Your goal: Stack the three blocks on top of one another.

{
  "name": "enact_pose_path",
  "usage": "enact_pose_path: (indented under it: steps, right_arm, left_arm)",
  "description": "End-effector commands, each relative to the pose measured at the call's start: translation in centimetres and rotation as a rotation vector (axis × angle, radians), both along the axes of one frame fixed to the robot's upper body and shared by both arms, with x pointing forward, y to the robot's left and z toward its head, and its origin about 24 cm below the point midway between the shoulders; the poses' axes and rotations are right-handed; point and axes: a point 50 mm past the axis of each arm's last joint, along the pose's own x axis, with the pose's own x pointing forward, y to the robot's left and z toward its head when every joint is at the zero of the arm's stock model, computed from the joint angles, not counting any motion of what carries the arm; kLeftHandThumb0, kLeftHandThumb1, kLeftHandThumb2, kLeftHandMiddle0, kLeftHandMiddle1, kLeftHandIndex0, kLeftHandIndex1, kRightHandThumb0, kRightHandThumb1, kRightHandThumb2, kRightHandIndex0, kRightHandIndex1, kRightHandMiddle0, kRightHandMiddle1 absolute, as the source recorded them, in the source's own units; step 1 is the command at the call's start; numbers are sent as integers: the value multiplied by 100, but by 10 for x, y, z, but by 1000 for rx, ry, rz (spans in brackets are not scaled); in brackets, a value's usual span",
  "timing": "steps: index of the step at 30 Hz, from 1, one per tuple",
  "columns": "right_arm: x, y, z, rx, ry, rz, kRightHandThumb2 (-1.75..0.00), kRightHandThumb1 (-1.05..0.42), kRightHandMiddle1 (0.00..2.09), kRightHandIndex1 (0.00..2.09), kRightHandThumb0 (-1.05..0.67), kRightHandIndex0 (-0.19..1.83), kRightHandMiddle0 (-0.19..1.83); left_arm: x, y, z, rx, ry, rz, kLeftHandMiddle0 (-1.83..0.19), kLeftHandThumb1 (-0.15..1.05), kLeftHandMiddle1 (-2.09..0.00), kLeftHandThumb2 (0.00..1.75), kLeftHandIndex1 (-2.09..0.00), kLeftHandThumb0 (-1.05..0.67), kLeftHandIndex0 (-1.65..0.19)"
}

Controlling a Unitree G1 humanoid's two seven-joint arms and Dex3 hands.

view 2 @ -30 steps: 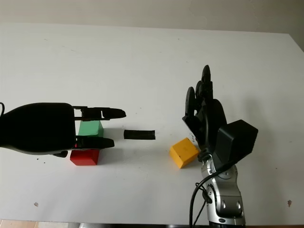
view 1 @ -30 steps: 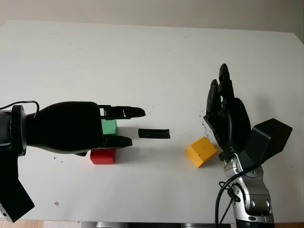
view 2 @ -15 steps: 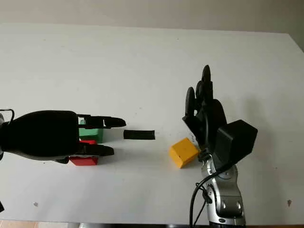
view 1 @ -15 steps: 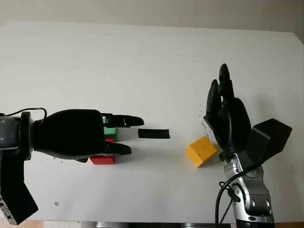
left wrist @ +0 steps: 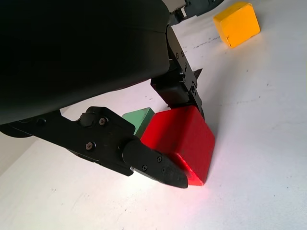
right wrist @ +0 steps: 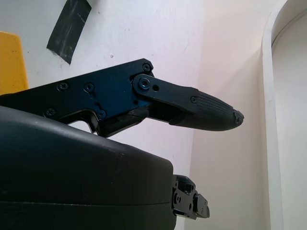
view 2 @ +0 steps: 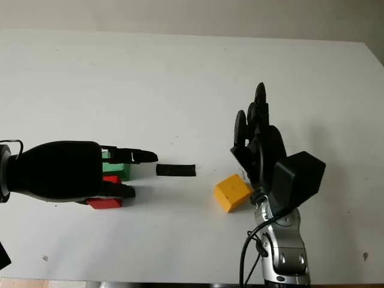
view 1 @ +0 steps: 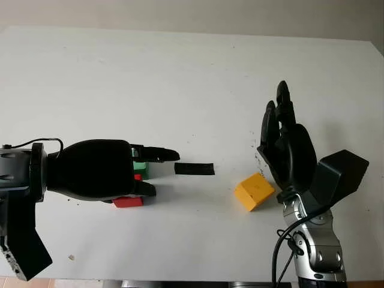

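My left hand [view 1: 161,173] is low at the table's left, its fingers closed around the red block [left wrist: 180,141], thumb on one side and fingers [left wrist: 180,91] on the other. The red block [view 1: 128,201] still sits on the table. The green block [view 1: 140,168] stands right behind it, touching or nearly so, mostly hidden by the hand. The yellow block [view 1: 254,191] lies apart at centre right, turned at an angle. Just right of it my right hand [view 1: 287,147] stands upright and open, holding nothing.
A short strip of black tape [view 1: 194,168] is stuck on the white table [view 1: 192,78] between the two hands. The table's front edge runs close below both arms. Small dark specks mark the surface near the yellow block.
My left hand has dropped lower, coming down over the red block and closing on it; the green block is now mostly covered. The right hand and yellow block have not moved.
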Motion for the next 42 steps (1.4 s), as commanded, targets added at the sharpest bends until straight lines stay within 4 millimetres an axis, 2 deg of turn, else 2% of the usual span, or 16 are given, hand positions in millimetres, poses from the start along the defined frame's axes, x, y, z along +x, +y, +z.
enact_pose_path:
  steps: [1, 3, 8, 13, 18, 21, 24, 25, 27, 28, 30, 31, 35, 38, 42]
  right_arm:
    - [-3, -3, 3, -4, -16, -7, -69, -105, 0, 0, -71, -19, -19]
    - [-3, -3, 3, -3, -14, -7, -69, -105, 0, 0, -71, -19, -19]
    - [-3, -3, 2, -3, -14, -7, -69, -105, 0, 0, -70, -19, -19]
    - [-3, -2, 2, -9, -10, -10, -69, -105, 0, 0, -70, -19, -19]
    - [-3, -2, 2, -2, -11, -8, -68, -105, 0, 0, -71, -19, -19]
    - [-2, -2, 2, -12, -18, -9, -68, -105, 0, 0, -71, -19, -19]
    - [-2, -2, 1, -11, -20, -13, -70, -105, 0, 0, -70, -19, -19]
    - [-2, -2, 1, -10, -20, -14, -69, -105, 0, 0, -69, -19, -19]
    - [-2, -2, 1, -10, -21, -11, -69, -105, 0, 0, -71, -19, -19]
    - [-2, -2, 1, -9, -22, -8, -69, -105, 0, 0, -71, -19, -19]
    - [-1, -2, 0, -7, -25, -5, -69, -105, 0, 0, -72, -19, -19]
    - [-1, -2, 0, -7, -25, -6, -69, -105, 0, 0, -72, -19, -19]
    - [0, -2, 1, -13, -32, -14, -70, -105, 0, 0, -72, -19, -19]
    - [-1, -1, 1, -13, -30, -18, -70, -105, 0, 0, -72, -19, -19]
    - [-1, -1, 1, -6, -29, -16, -70, -105, 0, 0, -71, -19, -19]
  left_arm:
    - [-1, -3, 3, -26, -9, -31, -26, 86, -6, 5, -91, -35, -70]
    - [-2, -5, 4, -31, -16, -53, -29, 87, -6, 6, -110, -34, -64]
    - [-11, -15, 11, -46, -13, -99, -31, 90, -6, 6, -133, -32, -58]
    - [-20, -24, 23, -94, 40, -109, -22, 91, -3, 6, -143, -36, -56]
    - [-27, -33, 39, -153, 28, -112, -20, 91, -4, 5, -142, -41, -57]
    - [-26, -37, 50, -211, 8, -106, -19, 91, -5, 5, -155, -36, -58]
    - [-24, -42, 67, -197, -67, -111, -12, 95, -4, 6, -163, -32, -49]
    - [-21, -45, 73, -224, -80, -112, -14, 96, -5, 6, -163, -33, -48]
    - [-15, -50, 84, -238, -104, -99, -20, 92, -5, 5, -146, -29, -56]
    - [-11, -53, 88, -247, -121, -101, -20, 92, -5, 5, -147, -29, -58]
    - [-5, -58, 92, -261, -152, -102, -21, 90, -6, 5, -144, -28, -59]
    - [-3, -61, 94, -244, -189, -111, -22, 92, -6, 6, -136, -26, -54]
    - [14, -81, 102, -105, -349, -143, -31, 90, -7, 5, -154, -36, -56]
    - [23, -90, 101, -67, -391, -158, -32, 87, -6, 5, -157, -41, -59]
    - [35, -100, 95, -42, -425, -215, -36, 84, -7, 5, -168, -37, -63]
